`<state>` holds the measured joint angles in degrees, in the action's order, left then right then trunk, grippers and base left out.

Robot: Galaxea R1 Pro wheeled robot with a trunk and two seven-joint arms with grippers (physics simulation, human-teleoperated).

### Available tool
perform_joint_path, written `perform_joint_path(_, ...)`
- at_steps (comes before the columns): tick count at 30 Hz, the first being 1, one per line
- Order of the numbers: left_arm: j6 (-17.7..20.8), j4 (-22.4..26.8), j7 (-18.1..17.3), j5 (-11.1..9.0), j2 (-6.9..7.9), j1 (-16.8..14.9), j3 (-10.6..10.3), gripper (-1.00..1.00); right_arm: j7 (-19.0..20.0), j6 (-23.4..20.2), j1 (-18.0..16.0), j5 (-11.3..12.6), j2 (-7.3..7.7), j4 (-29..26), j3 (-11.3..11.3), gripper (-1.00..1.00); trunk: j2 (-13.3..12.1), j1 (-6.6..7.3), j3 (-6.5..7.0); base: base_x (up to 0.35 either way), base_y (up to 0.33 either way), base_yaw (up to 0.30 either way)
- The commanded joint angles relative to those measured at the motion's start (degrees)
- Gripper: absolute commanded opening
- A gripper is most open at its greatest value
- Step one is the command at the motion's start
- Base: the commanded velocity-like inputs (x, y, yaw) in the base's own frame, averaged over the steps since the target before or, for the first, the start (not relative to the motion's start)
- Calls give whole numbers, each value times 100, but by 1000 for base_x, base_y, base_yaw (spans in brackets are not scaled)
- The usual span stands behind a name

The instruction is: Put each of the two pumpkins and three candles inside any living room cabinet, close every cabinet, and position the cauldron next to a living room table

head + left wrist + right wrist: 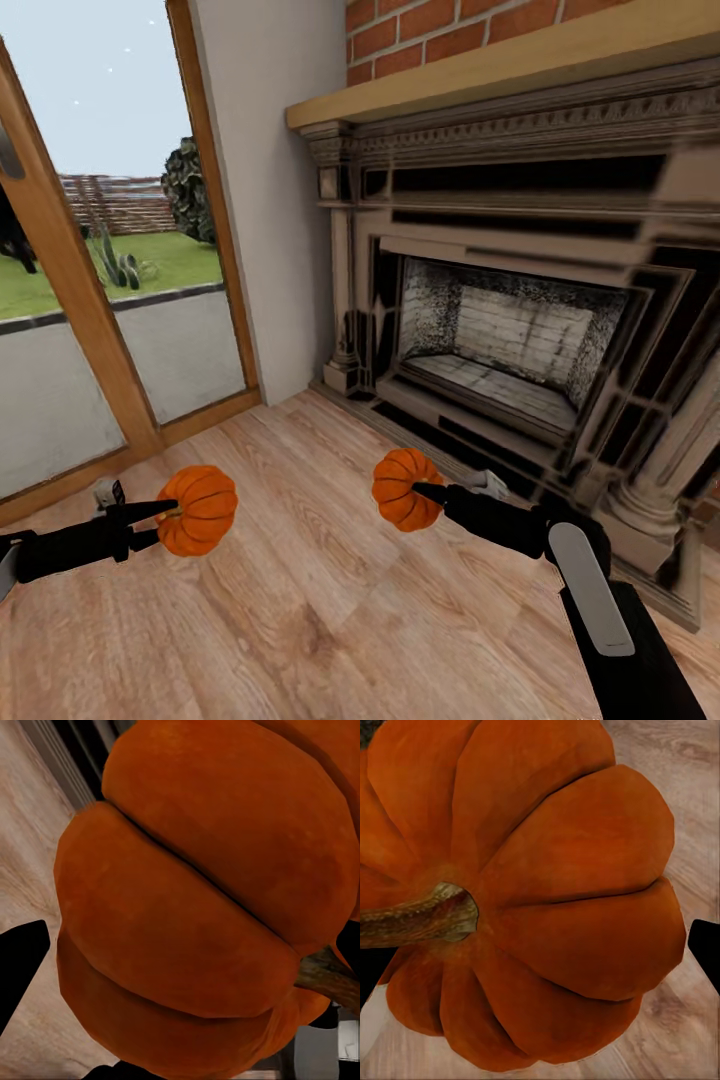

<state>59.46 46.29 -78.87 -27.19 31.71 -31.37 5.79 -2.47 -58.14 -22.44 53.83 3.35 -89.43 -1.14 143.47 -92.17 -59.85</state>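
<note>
From the head view, both arms are reaching out over the wooden floor, each carrying a pumpkin clear of the boards. The left end effector is clamping the left pumpkin from the side, one dark finger lying across its near face. The right end effector is gripping the right pumpkin the same way, just in front of the fireplace. The two are being held well apart, I would judge so that they do not knock together while the robot is travelling. No cabinet is showing from here, so this looks like the carrying stage, with both pumpkins waiting to go inside one. A glass door with a wooden frame is standing to the left, garden beyond it.

In the left wrist view, the pumpkin is pressing right up against the camera, a black fingertip showing at one edge and its woody stem poking out at the other. The hold seems snug.

In the right wrist view, the other pumpkin is facing the lens stem-first, the brown stem jutting sideways, with a black fingertip hugging its flank and floor planks behind.

Nowhere am I finding any brand, label or writing to read.
</note>
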Motion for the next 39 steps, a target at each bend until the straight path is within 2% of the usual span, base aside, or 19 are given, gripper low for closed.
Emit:
perform_joint_path(1, 48, 3, 4, -14, 2, -1, 1, -100, -29, -21, -5, 101, -1, -4, -23, -100, 1, 4, 10, 0, 0, -152)
perform_joint_path(13, 48, 3, 4, -22, 2, -1, 1, -100, -25, -22, -30, 101, -1, -4, -53, -100, -15, 35, 168, -165, 0, -80)
perform_joint_path(19, 48, 2, 4, -22, 2, -1, 1, -100, -25, -51, -46, 101, -1, -4, -64, -100, -15, 35, 112, -8, 0, -9)
perform_joint_path(21, 48, 1, 4, -20, 2, -1, 1, -100, -25, -59, -49, 105, -1, -4, -128, -100, -15, 35, 93, 0, 0, 0)
perform_joint_path(27, 48, 3, 4, -16, 2, -1, 1, -100, -18, -66, -50, 110, -1, -4, -178, -100, -23, 50, 169, 0, 0, 0)
perform_joint_path(39, 48, 1, 4, -6, 2, -1, 1, -100, -16, -66, -50, 110, -1, 5, -193, -100, -505, 314, 271, 0, 0, 0)
